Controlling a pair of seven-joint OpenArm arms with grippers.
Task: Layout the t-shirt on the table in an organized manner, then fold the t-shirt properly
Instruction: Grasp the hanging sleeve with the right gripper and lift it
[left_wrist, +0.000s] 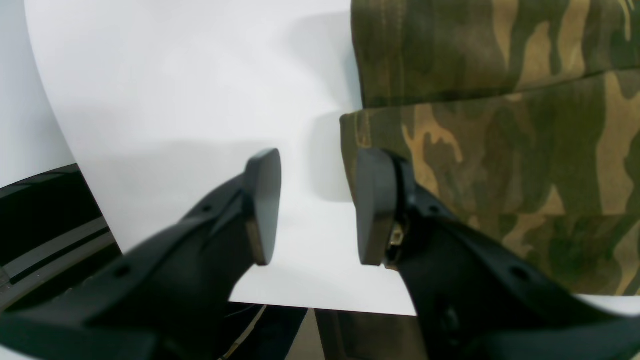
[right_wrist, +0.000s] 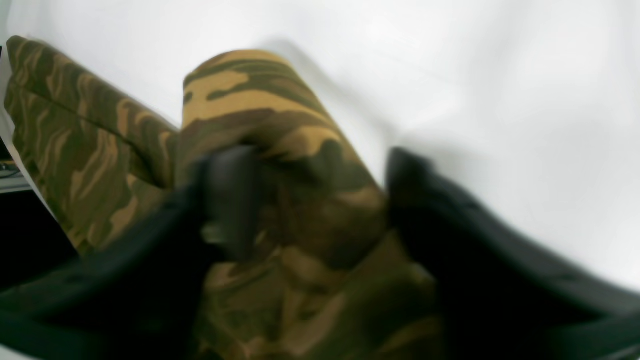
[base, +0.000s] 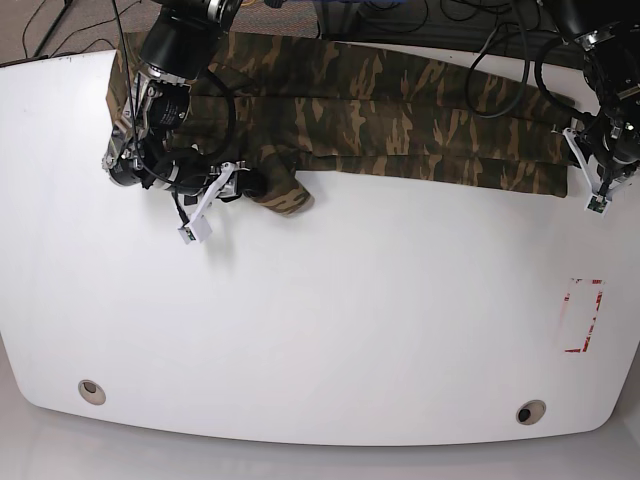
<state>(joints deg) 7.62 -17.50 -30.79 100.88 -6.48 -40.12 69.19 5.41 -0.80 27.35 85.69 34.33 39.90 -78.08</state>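
In your left wrist view, the left tool (left_wrist: 315, 210) stands with its two dark pads spread and only bare white counter (left_wrist: 175, 100) between them. The t-shirt (left_wrist: 500, 125) lies folded in layers just to the right of the tool, and the right pad sits at the cloth's edge; you cannot tell whether it touches the cloth. The shirt's edge runs near the counter's rim, which shows at the bottom of this view. In your right wrist view, which is blurred, the right tool (right_wrist: 320, 200) has a raised roll of the camouflage t-shirt (right_wrist: 280, 150) between its two fingers, which stand quite wide around it. The blur does not let you tell if the fingers already press the cloth. More of the shirt lies flat to the left, on the counter (right_wrist: 500, 100). In your base view, the t-shirt (base: 400, 120) stretches as a long folded band along the far edge of the counter (base: 330, 330). The right tool (base: 250, 185) is at the band's left end, where a tongue of cloth hangs toward you, and the left tool (base: 590, 165) is at the band's right end.
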